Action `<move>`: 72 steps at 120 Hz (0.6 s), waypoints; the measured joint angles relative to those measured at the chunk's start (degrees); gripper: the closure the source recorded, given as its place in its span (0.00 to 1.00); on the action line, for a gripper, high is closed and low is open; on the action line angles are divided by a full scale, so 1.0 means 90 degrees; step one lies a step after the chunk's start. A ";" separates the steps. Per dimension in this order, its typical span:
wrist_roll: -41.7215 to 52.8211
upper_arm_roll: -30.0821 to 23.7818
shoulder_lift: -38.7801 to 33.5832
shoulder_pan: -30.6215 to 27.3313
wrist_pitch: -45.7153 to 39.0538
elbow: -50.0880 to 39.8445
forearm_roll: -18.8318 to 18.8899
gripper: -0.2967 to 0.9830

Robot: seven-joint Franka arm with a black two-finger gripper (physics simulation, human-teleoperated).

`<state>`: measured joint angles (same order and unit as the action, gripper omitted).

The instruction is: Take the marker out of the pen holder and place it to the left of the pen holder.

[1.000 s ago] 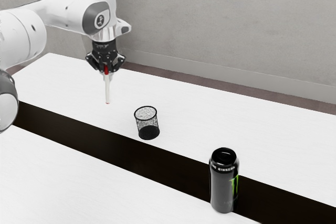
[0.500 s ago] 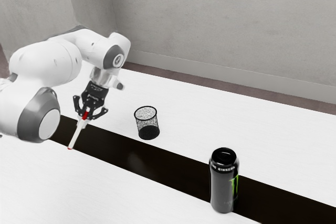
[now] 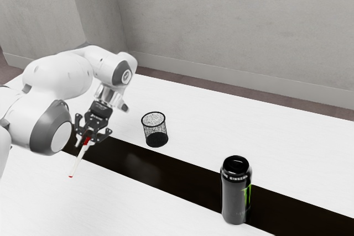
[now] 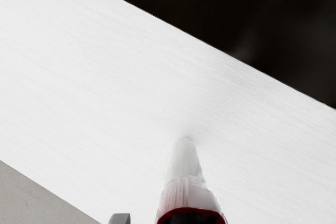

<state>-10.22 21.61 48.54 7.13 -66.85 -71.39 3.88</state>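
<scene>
"So, where is the marker (image 3: 78, 161)?"

"Out of the holder (image 3: 155, 131), well apart from it, on the exterior view's left and nearer the camera. It hangs down at a slant, its lower end leaning away from the holder."

"And the fingers (image 3: 93, 139)?"

"Clenched on the marker, near its red upper part. They sit nearer the holder than the lower end does."

"Is that end touching the worktop (image 3: 221, 120)?"

"I can't tell. The wrist view has it reaching away from the hand over the white surface, but contact is unclear."

"How does the holder stand?"

"Upright on the worktop, black mesh with a dark rim. A dark strip (image 3: 171, 171) runs past it on the side nearer the camera."

"What about the can (image 3: 235, 197)?"

"Upright too, black with a green mark, on the exterior view's right of the holder and nearer the camera."

"Where does the arm (image 3: 61, 73) come in?"

"From the exterior view's left of the holder, white with grey joints. The grey wall (image 3: 232, 26) rises well beyond the holder."
</scene>
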 joint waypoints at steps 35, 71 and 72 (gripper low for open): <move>0.0072 -0.0003 -0.0757 0.0078 -0.0269 -0.0201 -0.0445 0.39; 0.0649 -0.0036 -0.3771 0.0348 -0.2709 -0.1718 -0.0630 0.29; 0.0690 -0.0028 -0.3806 0.0350 -0.2770 -0.1725 -0.0681 0.28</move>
<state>-4.00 21.35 14.29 10.28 -91.78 -86.91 -2.25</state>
